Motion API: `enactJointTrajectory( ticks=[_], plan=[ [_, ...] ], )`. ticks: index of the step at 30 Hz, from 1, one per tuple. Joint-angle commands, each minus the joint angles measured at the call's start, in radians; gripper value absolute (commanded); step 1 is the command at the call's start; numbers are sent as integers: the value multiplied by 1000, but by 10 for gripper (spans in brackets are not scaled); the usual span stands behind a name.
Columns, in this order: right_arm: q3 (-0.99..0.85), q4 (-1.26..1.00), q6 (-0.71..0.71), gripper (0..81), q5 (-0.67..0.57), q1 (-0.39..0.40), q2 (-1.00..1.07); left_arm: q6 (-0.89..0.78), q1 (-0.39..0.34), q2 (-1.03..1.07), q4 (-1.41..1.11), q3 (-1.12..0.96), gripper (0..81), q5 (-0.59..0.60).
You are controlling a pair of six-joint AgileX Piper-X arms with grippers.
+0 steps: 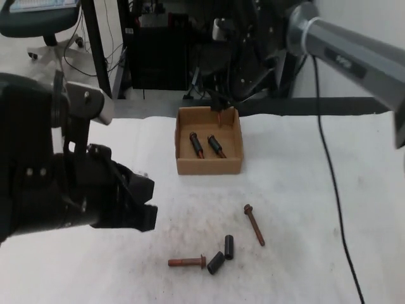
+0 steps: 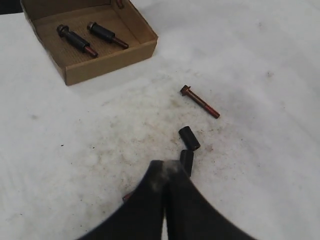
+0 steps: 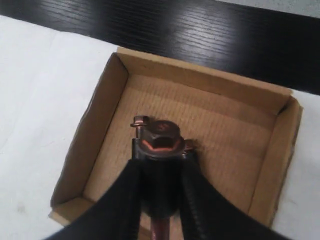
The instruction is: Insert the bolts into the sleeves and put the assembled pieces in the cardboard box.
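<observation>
Two assembled pieces (image 1: 197, 144) lie side by side on box (image 1: 209, 166) floor. Third piece (image 3: 161, 145), bolt through sleeve, is clamped between right gripper (image 3: 160, 172) fingers, held over box interior near far wall. Two loose bolts (image 1: 254, 224) and two bare sleeves (image 1: 228, 246) lie on cloth (image 1: 316, 190) in front of box; one bolt's head sits just beside one sleeve. Left gripper (image 2: 164, 170) has fingers pressed together, gripping nothing, and hangs over cloth close to sleeves.
</observation>
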Motion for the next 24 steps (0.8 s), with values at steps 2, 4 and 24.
enactJointTrajectory(
  ticks=[2, 4, 24],
  plan=[
    [-47, 3, -3, 8, 3, -2, 25, 18, 1, -8, 3, 8, 1, -10],
    [-48, -2, -3, 8, 4, -2, 41, 18, 1, -8, 3, 11, 1, -10],
    [-48, -62, -3, 372, 20, -2, 93, 18, 1, -8, 52, 26, 1, -10]
  ],
)
